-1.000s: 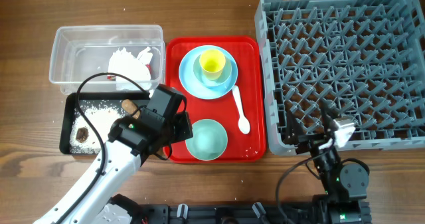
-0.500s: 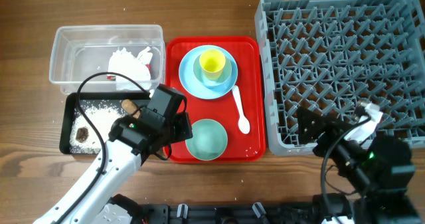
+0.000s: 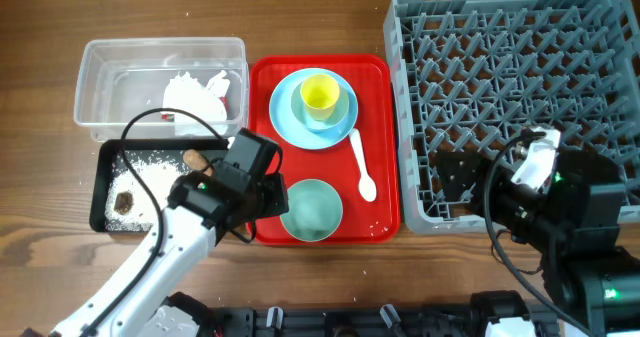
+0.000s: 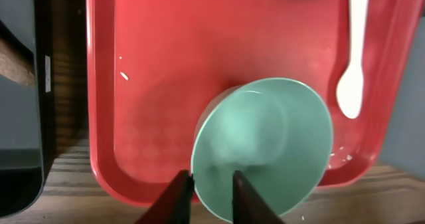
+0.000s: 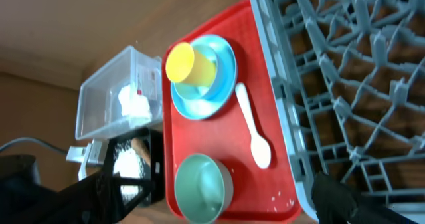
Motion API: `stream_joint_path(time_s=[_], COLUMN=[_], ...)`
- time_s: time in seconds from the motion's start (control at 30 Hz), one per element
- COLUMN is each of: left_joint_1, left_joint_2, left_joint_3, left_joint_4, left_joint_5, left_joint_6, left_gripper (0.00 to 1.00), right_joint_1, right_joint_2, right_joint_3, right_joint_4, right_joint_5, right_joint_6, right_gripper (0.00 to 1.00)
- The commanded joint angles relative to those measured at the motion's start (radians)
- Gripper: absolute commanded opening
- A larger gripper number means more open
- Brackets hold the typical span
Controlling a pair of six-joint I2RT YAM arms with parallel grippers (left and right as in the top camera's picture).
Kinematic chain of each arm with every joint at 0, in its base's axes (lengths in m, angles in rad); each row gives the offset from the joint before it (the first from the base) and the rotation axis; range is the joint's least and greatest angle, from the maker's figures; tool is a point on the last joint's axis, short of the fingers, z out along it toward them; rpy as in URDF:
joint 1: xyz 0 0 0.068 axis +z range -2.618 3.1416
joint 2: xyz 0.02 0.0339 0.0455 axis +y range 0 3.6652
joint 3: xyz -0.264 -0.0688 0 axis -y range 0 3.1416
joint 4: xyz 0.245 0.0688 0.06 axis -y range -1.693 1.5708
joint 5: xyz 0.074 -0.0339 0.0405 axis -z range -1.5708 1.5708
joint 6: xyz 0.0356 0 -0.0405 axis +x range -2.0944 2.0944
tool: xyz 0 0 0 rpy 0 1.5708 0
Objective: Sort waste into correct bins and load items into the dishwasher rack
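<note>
The pale green bowl (image 3: 311, 209) stands at the front of the red tray (image 3: 385, 137). My left gripper (image 4: 211, 197) is slightly open at its near rim (image 4: 265, 144), one finger outside and one inside. Behind it the yellow cup (image 3: 319, 93) sits in the small blue bowl (image 3: 340, 112) on the blue plate (image 3: 285, 122), with the white spoon (image 3: 362, 167) beside them. My right gripper (image 3: 460, 187) is open and empty over the front left corner of the grey rack (image 3: 520, 77). Tissue (image 3: 195, 97) lies in the clear tub (image 3: 100, 57). Crumbs (image 3: 150, 172) and a sausage piece (image 3: 195, 158) lie in the black bin (image 3: 104, 177).
The rack stands right of the tray, and the two bins stand left of it. A red-and-white wrapper (image 3: 224, 95) lies by the tissue. My left arm crosses the table's front left.
My right arm has lifted higher over the rack's front left corner. My left gripper has stayed at the green bowl.
</note>
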Motion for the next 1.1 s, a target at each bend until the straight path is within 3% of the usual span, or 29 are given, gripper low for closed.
stream_joint_path(time_s=[0.0, 0.3, 1.07], left_joint_1=[-0.006, -0.006, -0.006], left_joint_2=[0.065, 0.195, 0.270], left_joint_3=[-0.006, -0.006, -0.006], left_joint_4=[0.016, 0.057, 0.061], left_joint_5=[-0.010, 0.013, 0.042], left_joint_6=[0.018, 0.018, 0.018], left_gripper=[0.24, 0.29, 0.18], right_joint_1=[-0.001, -0.001, -0.001], right_joint_2=[0.026, 0.127, 0.230], right_joint_3=[0.018, 0.018, 0.018], right_joint_4=[-0.011, -0.057, -0.132], right_joint_5=[-0.004, 0.007, 0.023], right_joint_6=[-0.024, -0.058, -0.105], right_gripper=[0.99, 0.99, 1.00])
